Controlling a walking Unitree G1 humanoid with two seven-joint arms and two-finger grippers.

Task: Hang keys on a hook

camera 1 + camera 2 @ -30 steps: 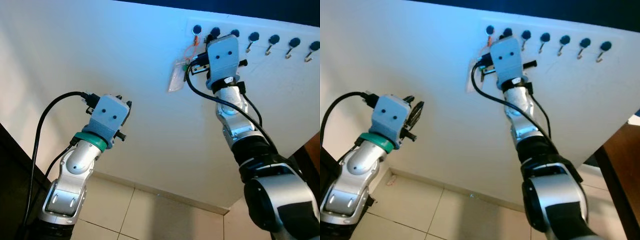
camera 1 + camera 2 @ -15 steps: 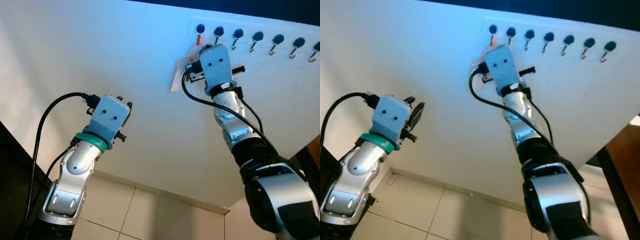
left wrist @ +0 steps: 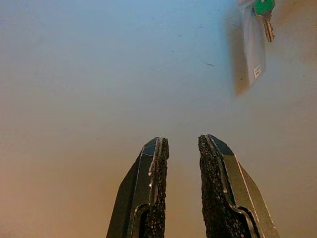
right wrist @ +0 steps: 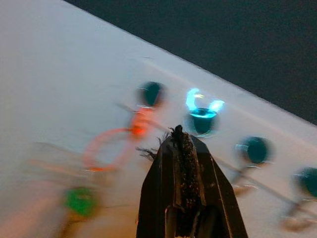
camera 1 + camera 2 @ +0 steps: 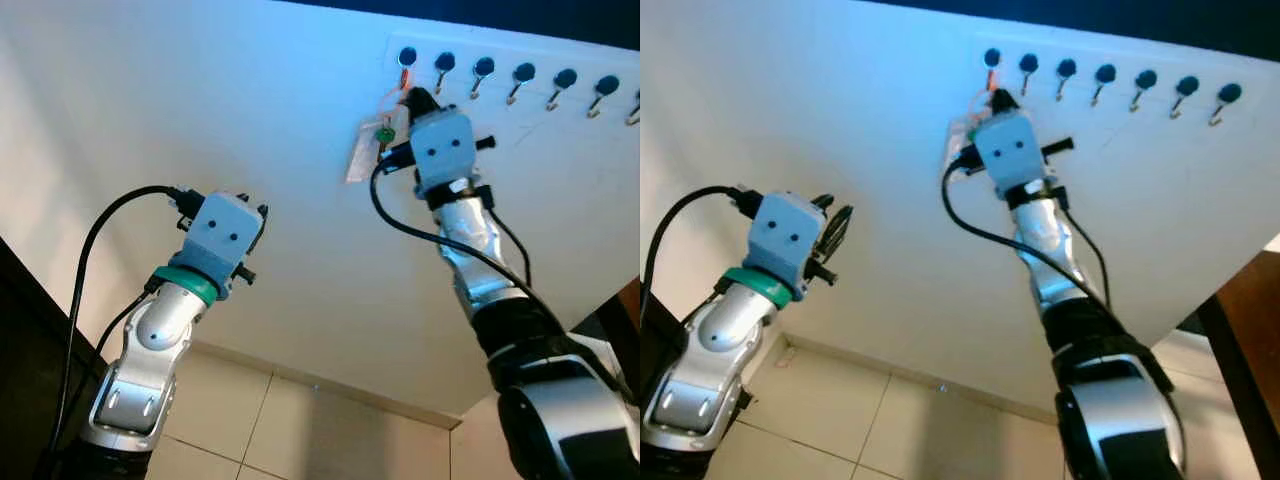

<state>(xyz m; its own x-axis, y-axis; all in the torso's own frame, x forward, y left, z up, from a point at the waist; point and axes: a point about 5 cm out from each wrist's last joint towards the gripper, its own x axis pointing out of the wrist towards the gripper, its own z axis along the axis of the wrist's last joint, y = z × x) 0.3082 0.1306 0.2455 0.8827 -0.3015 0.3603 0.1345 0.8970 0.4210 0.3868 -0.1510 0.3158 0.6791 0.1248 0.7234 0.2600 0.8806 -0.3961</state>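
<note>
Keys (image 5: 381, 133): a green-headed key and a clear plastic tag (image 5: 360, 157) on an orange loop (image 4: 106, 147). They hang flat against the white wall (image 5: 200, 90), just below the leftmost hook (image 5: 406, 60) of a row of dark-knobbed hooks. The loop's top reaches that hook; whether it is fully seated on the hook cannot be told.

Orientation: long axis close to vertical, loop uppermost, key blade and tag pointing down.

Right gripper (image 4: 179, 136): raised to the wall beside the loop, between the first and second hooks, fingers pressed together with nothing seen between them.

Left gripper (image 3: 181, 148): held low and well apart from the keys, fingers narrowly parted, empty.

Progress, as judged: hanging appears done or nearly so. Remaining: confirm the loop bears on the hook, then draw the right arm clear.
</note>
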